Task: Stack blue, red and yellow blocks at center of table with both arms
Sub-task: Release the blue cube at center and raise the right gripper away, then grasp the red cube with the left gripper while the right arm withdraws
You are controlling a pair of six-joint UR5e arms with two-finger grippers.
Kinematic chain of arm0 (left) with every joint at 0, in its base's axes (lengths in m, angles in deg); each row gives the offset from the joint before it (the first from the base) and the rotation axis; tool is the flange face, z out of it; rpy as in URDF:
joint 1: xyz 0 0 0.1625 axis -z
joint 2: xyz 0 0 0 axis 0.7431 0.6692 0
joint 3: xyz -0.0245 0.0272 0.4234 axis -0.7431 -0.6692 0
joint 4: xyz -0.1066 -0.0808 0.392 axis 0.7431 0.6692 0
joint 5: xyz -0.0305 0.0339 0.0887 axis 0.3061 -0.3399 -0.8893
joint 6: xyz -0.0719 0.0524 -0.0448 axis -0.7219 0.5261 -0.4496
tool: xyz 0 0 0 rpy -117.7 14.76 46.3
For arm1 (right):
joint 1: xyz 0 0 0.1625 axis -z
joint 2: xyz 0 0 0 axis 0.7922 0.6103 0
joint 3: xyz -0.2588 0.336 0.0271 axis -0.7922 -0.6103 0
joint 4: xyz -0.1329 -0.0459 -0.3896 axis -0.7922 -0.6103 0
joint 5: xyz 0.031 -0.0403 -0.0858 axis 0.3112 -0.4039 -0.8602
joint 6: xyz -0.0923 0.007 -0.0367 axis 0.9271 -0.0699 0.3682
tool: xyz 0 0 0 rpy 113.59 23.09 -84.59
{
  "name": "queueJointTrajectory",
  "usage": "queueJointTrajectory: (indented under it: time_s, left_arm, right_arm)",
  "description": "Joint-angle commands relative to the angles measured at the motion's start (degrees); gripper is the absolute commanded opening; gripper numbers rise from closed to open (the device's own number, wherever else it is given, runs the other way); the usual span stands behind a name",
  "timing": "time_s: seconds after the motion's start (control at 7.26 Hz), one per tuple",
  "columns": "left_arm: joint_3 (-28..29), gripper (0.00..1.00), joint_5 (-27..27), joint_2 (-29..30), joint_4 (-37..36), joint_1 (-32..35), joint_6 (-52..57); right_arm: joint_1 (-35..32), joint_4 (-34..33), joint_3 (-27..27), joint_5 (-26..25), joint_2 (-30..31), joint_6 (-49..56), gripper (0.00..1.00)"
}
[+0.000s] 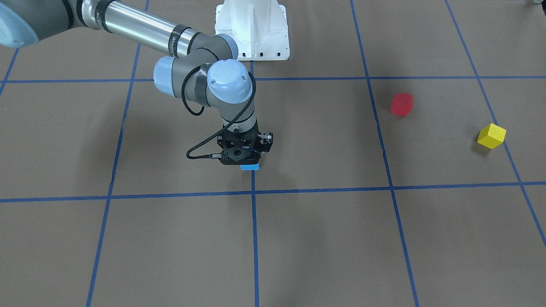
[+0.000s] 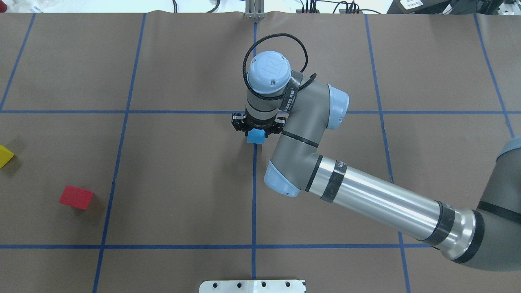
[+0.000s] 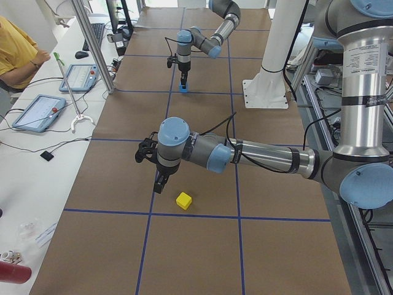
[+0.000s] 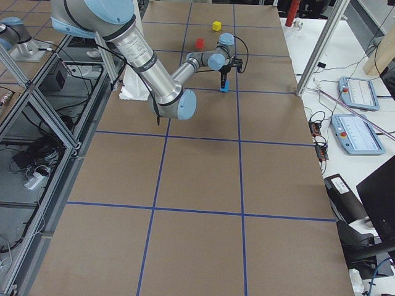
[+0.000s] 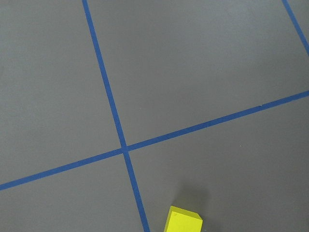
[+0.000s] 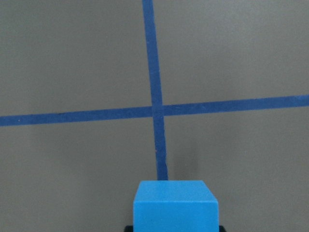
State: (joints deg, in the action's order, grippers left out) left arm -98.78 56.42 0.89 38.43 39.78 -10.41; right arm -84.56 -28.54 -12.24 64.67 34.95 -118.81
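While the red block (image 2: 76, 197) lies in plain sight on the table (image 2: 183, 183), nearest the robot's edge and toward the left end, the things beyond it are harder to read. A little farther out and closer to the left end lies the yellow block (image 1: 491, 136), turned askew to the blue tape lines (image 2: 254, 203). The overhead view crops it to one corner, and the left wrist view cuts off its lower part. The left gripper (image 3: 159, 182) shows only in the view from the left end, hanging point-down over the table beside the yellow block and clear of it. Its fingers are small and dark there, and whether they stand apart or together I cannot tell. Farthest out, about midway between the two ends, the right gripper (image 2: 256, 129) points straight down over a tape line. Its wrist and body hide most of the fingers from above and from the front. The blue block (image 6: 176, 205) sits between them: the right wrist view shows a dark sliver of fingertip at each lower corner, against the block's sides, so the fingers are closed on it. Only one end of the block pokes out from under the gripper in the overhead and front-facing views. Whether it rests on the table or hangs just over it cannot be judged. A tape crossing (image 6: 157, 110) lies just beyond it, toward the operators' edge.
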Motion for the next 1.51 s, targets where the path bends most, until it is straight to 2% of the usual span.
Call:
queueJointTrajectory:
  time_s: [0.0,0.28,0.41,0.69,0.83,0.96,1.24,1.38]
  left_arm:
    - [0.0,1.00,0.0,0.0,0.1,-0.2,0.0]
    - [0.0,1.00,0.0,0.2,0.2,-0.2,0.0]
    - [-0.2,1.00,0.0,0.2,0.4,-0.2,0.0]
    - [0.0,1.00,0.0,0.0,7.8,-1.6,-0.4]
    - [-0.1,1.00,-0.1,0.6,7.8,-4.3,-1.7]
    - [-0.1,1.00,-0.6,2.2,8.1,-10.0,-8.3]
    - [-0.7,1.00,-1.1,2.7,12.3,-15.9,-21.8]
    - [-1.5,1.00,-5.9,2.7,15.5,-21.4,-29.1]
  right_arm:
    - [1.8,0.0,-0.2,-3.3,0.1,-1.5,0.97]
    - [1.4,0.0,0.4,-3.7,0.1,-1.6,1.00]
    - [-1.0,0.0,1.2,-3.1,0.0,-0.7,1.00]
    - [-8.2,-0.6,3.2,0.6,0.9,2.1,1.00]
    - [-12.9,-3.6,5.0,4.1,1.7,7.1,1.00]
    - [-18.6,-6.3,8.6,9.2,5.7,16.6,1.00]
    - [-29.7,-6.9,13.5,16.6,16.3,33.6,1.00]
    - [-35.4,-6.9,14.2,19.4,20.9,43.5,1.00]
